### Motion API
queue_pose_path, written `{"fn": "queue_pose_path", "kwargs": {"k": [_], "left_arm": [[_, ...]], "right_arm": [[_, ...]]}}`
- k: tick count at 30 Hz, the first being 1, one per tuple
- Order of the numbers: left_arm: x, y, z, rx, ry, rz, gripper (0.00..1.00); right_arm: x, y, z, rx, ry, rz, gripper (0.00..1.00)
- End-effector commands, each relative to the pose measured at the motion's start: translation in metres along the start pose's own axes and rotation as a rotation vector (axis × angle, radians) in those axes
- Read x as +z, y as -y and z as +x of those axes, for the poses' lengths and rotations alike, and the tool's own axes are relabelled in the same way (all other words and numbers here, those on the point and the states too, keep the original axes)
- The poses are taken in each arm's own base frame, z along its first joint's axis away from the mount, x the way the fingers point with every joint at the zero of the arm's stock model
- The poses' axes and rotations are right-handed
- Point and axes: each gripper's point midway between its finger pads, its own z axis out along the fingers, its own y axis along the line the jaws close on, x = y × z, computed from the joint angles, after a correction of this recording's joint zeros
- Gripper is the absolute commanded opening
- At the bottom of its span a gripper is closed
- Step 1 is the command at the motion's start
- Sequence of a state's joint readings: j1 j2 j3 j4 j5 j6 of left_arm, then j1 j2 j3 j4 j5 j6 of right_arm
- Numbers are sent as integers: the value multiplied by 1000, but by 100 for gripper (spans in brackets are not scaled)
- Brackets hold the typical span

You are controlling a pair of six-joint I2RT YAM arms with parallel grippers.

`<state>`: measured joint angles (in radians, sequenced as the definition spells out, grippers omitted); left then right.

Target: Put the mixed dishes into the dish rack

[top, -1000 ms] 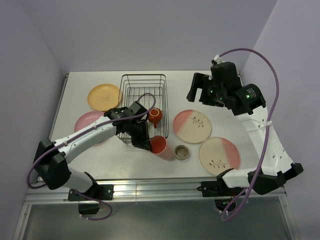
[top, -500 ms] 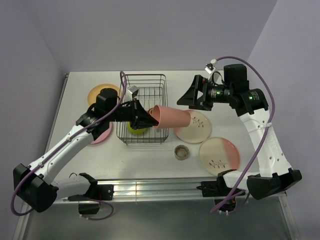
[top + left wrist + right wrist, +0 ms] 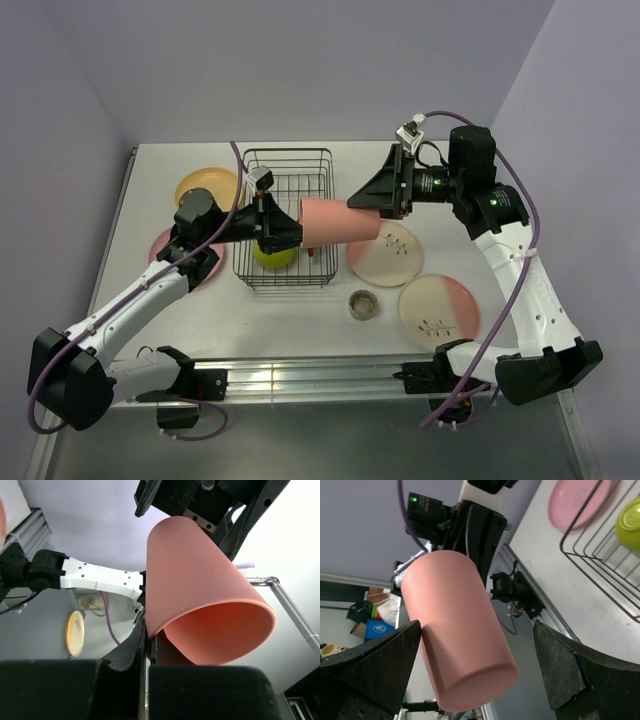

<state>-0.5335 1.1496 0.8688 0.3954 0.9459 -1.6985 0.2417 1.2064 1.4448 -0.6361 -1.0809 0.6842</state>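
My left gripper [image 3: 285, 232] is shut on the rim of the salmon-pink cup [image 3: 335, 222] and holds it on its side in the air over the right edge of the dark wire dish rack [image 3: 290, 170]. In the left wrist view the fingertips [image 3: 145, 645] pinch the cup wall [image 3: 200, 590]. My right gripper [image 3: 372, 198] is open, one finger on each side of the cup's closed base [image 3: 465, 645]. The lime-green bowl [image 3: 272, 256] sits in the rack. The red-brown mug is hidden.
An orange-yellow plate [image 3: 200, 185] and a pink plate [image 3: 170, 245] lie left of the rack. Two pink-and-cream twig plates [image 3: 392, 258] [image 3: 440, 312] and a small grey-beige cup [image 3: 363, 304] lie to its right. Walls close in on both sides.
My left gripper has lifted the salmon-pink cup off the table in front of the rack and holds it level. My right gripper has swung left until its fingers flank the cup's base.
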Motion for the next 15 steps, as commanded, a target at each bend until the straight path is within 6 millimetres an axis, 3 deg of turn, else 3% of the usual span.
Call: {"fn": "queue_pose_path", "kwargs": {"k": [1,7,15], "left_arm": [[-10,43,13,117,-23,162,0],[-15,54,12,117,-27,264,0],[-19,52,-2,114,-16,281,0]], "right_arm": [[-5,-22,3,-46,-14,-100,100],[-10,-45,5,-43,-22,-181,100],[-16,-63,6,-39,-12,-233,100]]}}
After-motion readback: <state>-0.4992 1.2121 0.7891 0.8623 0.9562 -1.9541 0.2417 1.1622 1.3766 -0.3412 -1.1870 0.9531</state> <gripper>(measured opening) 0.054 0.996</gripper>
